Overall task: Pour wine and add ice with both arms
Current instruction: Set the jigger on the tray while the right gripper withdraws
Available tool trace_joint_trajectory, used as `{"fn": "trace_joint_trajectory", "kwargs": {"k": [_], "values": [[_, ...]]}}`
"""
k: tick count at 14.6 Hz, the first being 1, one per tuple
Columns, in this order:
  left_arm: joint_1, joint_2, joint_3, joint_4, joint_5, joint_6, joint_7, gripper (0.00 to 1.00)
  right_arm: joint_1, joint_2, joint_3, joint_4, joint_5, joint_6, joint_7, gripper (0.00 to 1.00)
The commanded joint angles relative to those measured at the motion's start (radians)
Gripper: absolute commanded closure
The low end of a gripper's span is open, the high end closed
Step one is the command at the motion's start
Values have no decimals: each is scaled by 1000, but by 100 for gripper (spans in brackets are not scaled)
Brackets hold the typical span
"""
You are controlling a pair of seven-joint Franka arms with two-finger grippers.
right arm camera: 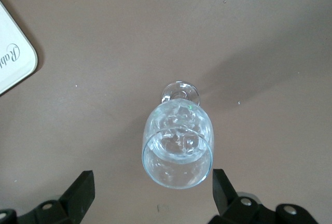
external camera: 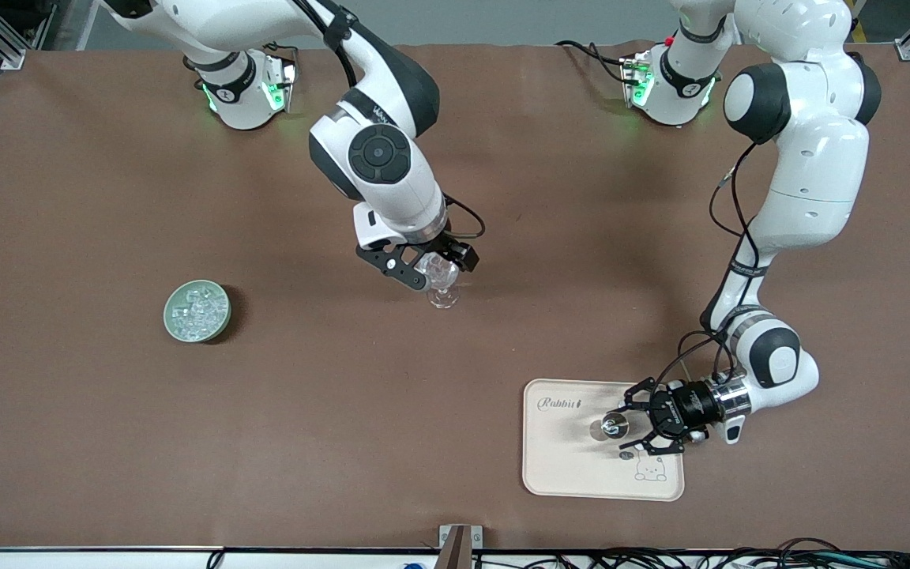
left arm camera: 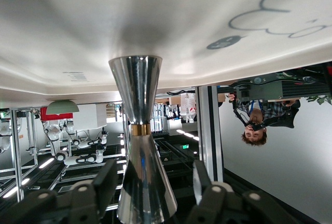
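1. The silver hourglass measure (left arm camera: pixel 139 141), polished and mirror-bright, is seen upright on the cream tray (external camera: pixel 558 466), toward the left arm's end of the counter (external camera: pixel 107 435).
2. The left gripper (external camera: pixel 627 427) is spread apart around the measure, no contact shown.
3. The right gripper (external camera: pixel 423 276) is held apart, flanking the faceted stemmed glass (right arm camera: pixel 178 149) at mid-counter.
4. Clear ice cubes (external camera: pixel 197 308) are heaped in the pale green dish (external camera: pixel 173 325).
5. The counter is covered in matte brown.

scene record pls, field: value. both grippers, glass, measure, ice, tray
left gripper: over the tray, fingers open around the measure
right gripper: at the glass, fingers open either side of the bowl
measure: silver, hourglass-shaped, upright on the tray
glass: clear stemmed, upright mid-table
ice: heap of cubes in the green dish
green dish: toward the right arm's end
tray: cream, toward the left arm's end, nearer the front camera than the glass
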Motion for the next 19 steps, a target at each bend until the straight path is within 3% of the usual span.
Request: {"fn": "trace_joint_trajectory", "kwargs": {"k": [1, 3, 7, 13, 19], "values": [[22, -20, 2, -18, 38, -37, 15, 0, -4, 5, 3, 25, -22, -16, 16, 0], [38, -23, 2, -18, 84, -54, -9, 0, -14, -30, 0, 25, -53, -22, 10, 0], [54, -84, 2, -15, 269, -76, -19, 0, -82, -131, 1, 23, -230, -117, -42, 0], [70, -213, -3, -12, 582, -95, -17, 0, -323, -310, -10, 23, -249, -268, -396, 0], [101, -391, -6, -18, 970, -324, 111, 0, -425, -406, -193, 25, -184, -274, -796, 0]]}}
